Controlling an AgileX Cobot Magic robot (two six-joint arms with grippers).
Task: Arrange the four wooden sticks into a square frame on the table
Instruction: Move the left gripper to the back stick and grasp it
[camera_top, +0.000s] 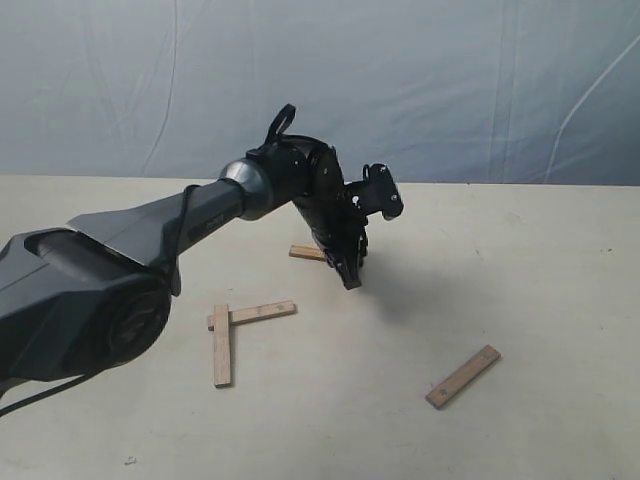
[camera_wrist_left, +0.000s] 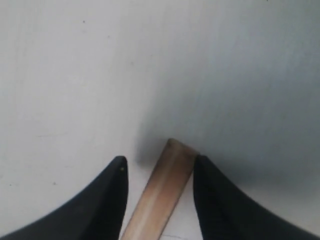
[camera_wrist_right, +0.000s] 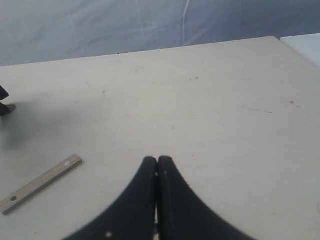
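a: left gripper (camera_top: 349, 268)?
b: low over the far stick (camera_top: 306, 252), near the middle of the table (camera_top: 560, 300). jaws apart, astride the stick's end. one finger (camera_wrist_left: 212, 200) against its edge, a clear gap on the other side. not yet clamped, judging by that gap.
a: why astride?
b: probably to close across the narrow width, for a firm hold and an easy turn.
a: right gripper (camera_wrist_right: 157, 167)?
b: fingers pressed together, holding nothing, above bare table. apparently kept aside to leave the work area free. not visible in the exterior view.
a: remaining sticks?
b: crosswise stick (camera_top: 255, 313) and lengthwise stick (camera_top: 222, 350) overlapping at a right angle, likely the frame's first corner. cannot tell which on top. fourth stick (camera_top: 463, 376) well apart to the right, askew.
a: progress?
b: two sides of four at best. far stick likely next, to join that corner.
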